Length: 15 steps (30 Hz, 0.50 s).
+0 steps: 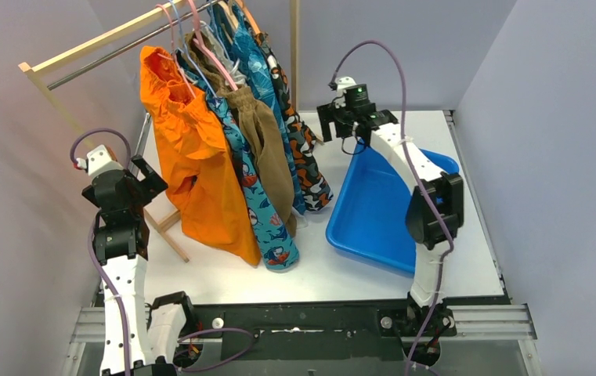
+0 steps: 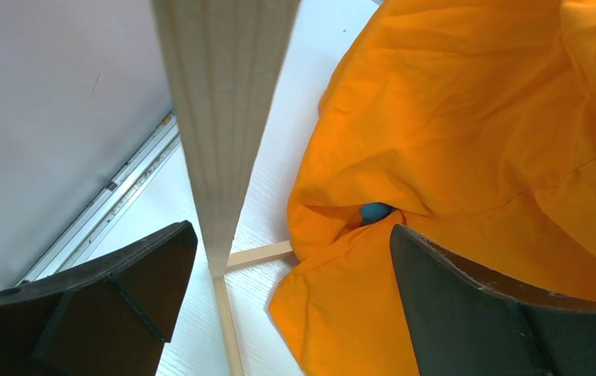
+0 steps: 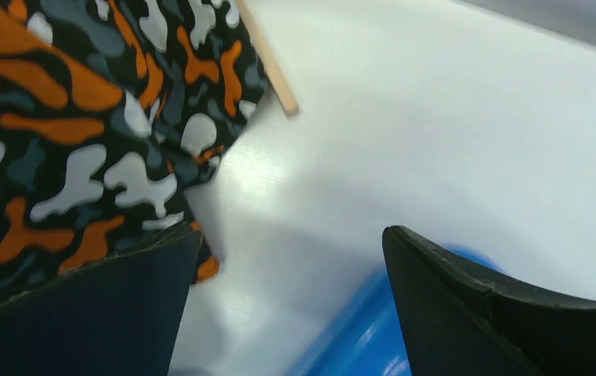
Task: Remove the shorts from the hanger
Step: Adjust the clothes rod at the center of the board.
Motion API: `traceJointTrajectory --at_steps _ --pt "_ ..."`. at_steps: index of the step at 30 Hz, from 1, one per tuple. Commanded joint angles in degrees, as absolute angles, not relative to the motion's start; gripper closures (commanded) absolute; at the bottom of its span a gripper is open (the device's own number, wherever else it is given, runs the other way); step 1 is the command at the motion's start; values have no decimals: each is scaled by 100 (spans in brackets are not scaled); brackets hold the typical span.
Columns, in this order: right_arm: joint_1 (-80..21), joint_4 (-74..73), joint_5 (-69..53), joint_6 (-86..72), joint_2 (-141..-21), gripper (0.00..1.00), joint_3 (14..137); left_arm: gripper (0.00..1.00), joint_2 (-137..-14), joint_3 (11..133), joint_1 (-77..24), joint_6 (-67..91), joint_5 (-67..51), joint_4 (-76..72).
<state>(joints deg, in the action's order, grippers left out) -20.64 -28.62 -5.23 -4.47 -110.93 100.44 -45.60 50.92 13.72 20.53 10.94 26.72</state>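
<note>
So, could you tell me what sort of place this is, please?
Probably a robot lab test cell: plain partition walls around a white table, a wooden clothes rack of shorts, a blue tub.

Bare tabletop [image 1: 318, 270] between camouflage shorts [image 1: 304, 149] and blue bin [image 1: 373, 211]; wooden rack leg [image 2: 216, 117] just beside orange shorts [image 1: 193, 172].

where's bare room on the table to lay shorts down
Bare table along the near edge, in front of the orange shorts and blue bin, and behind the bin at the far right. The bin's visible floor is bare too. Crowded under the rack, where shorts hang.
</note>
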Motion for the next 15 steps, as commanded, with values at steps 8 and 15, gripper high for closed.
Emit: traceJointTrajectory --at_steps 8,15 --pt "-2332 -3537 268 1921 -13494 17 12721 3 -4607 5016 1364 2242 1067 2600" --pt "-2289 -3509 -409 2305 -14130 25 13268 3 -4700 5089 1362 2157 974 2644"
